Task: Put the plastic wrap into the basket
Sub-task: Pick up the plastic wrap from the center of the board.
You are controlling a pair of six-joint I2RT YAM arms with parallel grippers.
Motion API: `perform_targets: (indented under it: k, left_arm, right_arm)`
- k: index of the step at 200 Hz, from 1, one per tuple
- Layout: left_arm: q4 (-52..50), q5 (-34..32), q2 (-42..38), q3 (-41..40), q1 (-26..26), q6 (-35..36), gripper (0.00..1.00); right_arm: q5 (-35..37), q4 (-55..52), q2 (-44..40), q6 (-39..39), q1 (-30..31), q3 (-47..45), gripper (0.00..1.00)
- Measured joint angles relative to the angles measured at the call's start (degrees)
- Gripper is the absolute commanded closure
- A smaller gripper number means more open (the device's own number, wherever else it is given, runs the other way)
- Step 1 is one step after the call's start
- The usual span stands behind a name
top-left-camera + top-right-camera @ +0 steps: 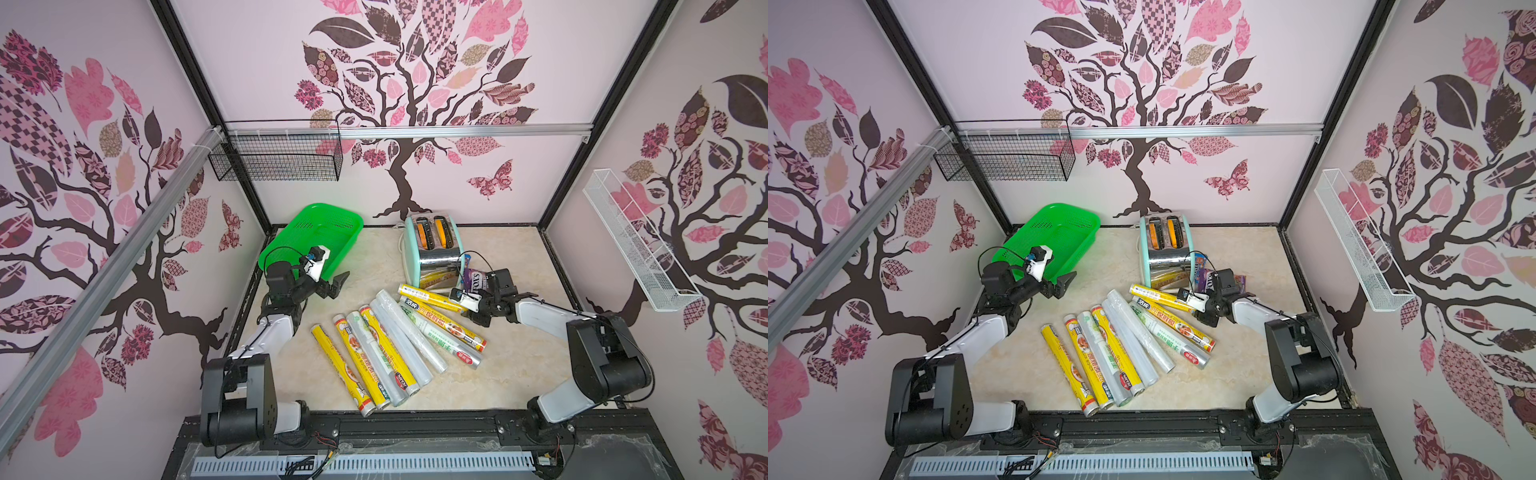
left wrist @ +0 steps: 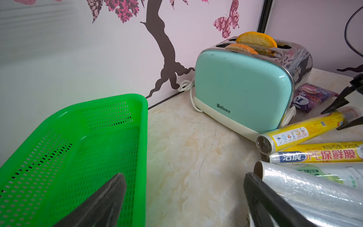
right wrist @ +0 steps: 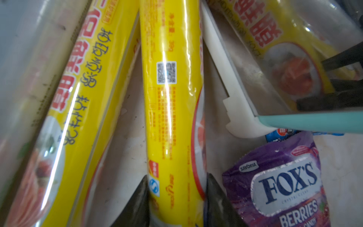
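9 or so rolls of plastic wrap (image 1: 384, 349) lie fanned on the table (image 1: 507, 374), all outside the empty green basket (image 1: 307, 241). the right gripper (image 3: 176, 176) clamps the yellow roll (image 3: 170, 88) beside the toaster (image 1: 432, 249), close to one end. the left gripper (image 1: 337, 286) hangs spread wide by the basket. the rolls look light, stiff and glossy, so probably slippery. held by its end, this 1 may droop or swivel; mid-length seems safer.

wrap rolls (image 1: 386, 351) 9; green basket (image 1: 311, 241) 1; toaster (image 1: 440, 257) 1; candy bag (image 1: 476, 282) 1
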Motion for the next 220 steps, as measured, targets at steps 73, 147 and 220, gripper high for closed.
perform_targets:
  k: [73,147,220]
  left_arm:
    - [-0.3,1.7,0.0,0.0,0.0,-1.2,0.02]
    - [-2.0,1.8,0.0,0.0,0.0,-1.4,0.02]
    - [-3.9,1.8,-0.2,0.0,0.0,-2.1,0.02]
  right_arm:
    - [-0.2,1.2,2.1,1.0,0.3,0.7,0.53]
    - [0.3,1.2,7.6,3.0,0.7,3.8,0.29]
    - [2.6,7.7,9.1,4.3,2.3,3.6,0.5]
